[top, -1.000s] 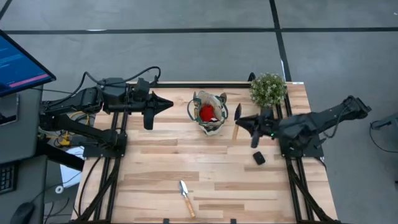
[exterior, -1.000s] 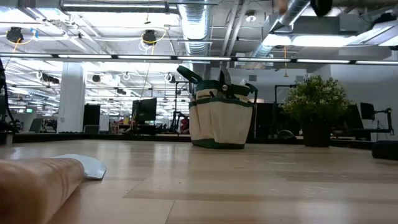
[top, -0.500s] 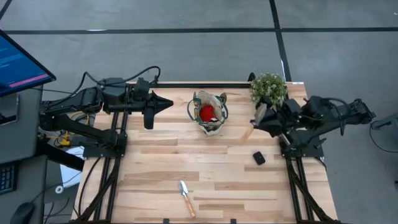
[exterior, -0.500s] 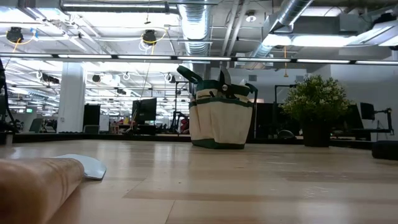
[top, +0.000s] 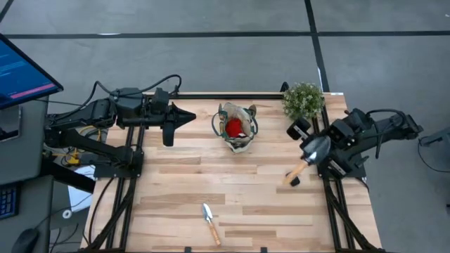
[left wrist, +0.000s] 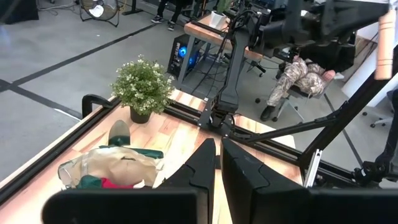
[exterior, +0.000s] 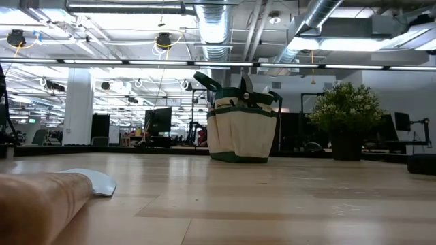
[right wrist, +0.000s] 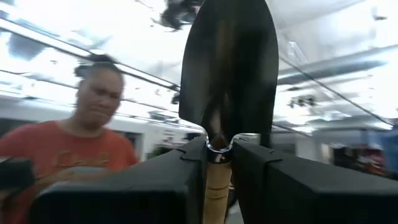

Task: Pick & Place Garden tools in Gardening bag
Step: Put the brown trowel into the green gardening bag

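The beige gardening bag (top: 238, 128) stands at the far middle of the table with a red glove (top: 233, 127) inside; it also shows in the low view (exterior: 242, 133). My right gripper (top: 312, 157) is at the table's right side, shut on a trowel (top: 316, 146) with a silver head and pale wooden handle. A second trowel (top: 209, 222) lies flat near the front edge, and shows close in the low view (exterior: 41, 201). My left gripper (top: 187, 117) is shut and empty, left of the bag. My right gripper pinches the trowel between its two fingers at the top of the wooden handle (right wrist: 217, 177), just below the metal neck. The fingers lie across the handle. The blade (right wrist: 229, 68) stands out beyond the fingertips, and the trowel is lifted clear of the table.
A bushy potted plant (top: 304, 100) stands at the far right corner. A small black block (top: 292, 181) lies on the table under the held trowel's handle end. A person (right wrist: 87, 143) shows beyond the table. Bare wood lies between the bag and the front trowel.
My right gripper has drawn back from beside the bag toward the table's right and near edges, carrying the trowel. It has turned and tipped as it went, so the trowel's head now lies toward the far right and its handle toward the near left.
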`<state>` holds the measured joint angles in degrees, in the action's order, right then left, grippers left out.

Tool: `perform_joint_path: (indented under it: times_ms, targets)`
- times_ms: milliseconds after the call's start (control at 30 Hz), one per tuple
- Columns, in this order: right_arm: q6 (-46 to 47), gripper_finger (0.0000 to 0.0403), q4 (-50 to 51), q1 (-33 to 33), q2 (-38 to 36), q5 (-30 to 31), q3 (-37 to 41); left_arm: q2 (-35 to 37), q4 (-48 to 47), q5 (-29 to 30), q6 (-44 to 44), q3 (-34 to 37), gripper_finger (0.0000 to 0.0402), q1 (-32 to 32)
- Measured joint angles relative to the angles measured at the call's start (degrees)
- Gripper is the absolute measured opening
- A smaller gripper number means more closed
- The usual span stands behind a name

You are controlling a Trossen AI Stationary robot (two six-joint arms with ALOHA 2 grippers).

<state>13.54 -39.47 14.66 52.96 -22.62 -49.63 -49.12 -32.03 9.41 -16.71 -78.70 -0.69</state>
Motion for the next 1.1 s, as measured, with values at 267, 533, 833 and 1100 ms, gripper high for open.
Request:
perform_joint_path:
  times_ms: [267,533,833,1100]
  targets:
    - [0.04,0.004,-7.12,1.49,2.28,-8.05,0.0,0.0,-0.02,0.0,-0.01,0.0,0.0025,0.0]
    - [0.04,0.004,-7.57,2.15,2.37,-9.02,0.0,0.0,-0.02,-0.01,-0.01,0.0,0.0025,0.0]
    - [-0.01,0.004,2.23,-3.8,0.67,3.89,-0.02,0.0,-0.02,0.75,-0.02,0.0,0.0025,0.0]
    - [-4.11,0.004,20.27,-16.4,-0.47,5.29,0.82,-0.07,0.04,4.33,-0.03,0.0,0.0025,0.02]
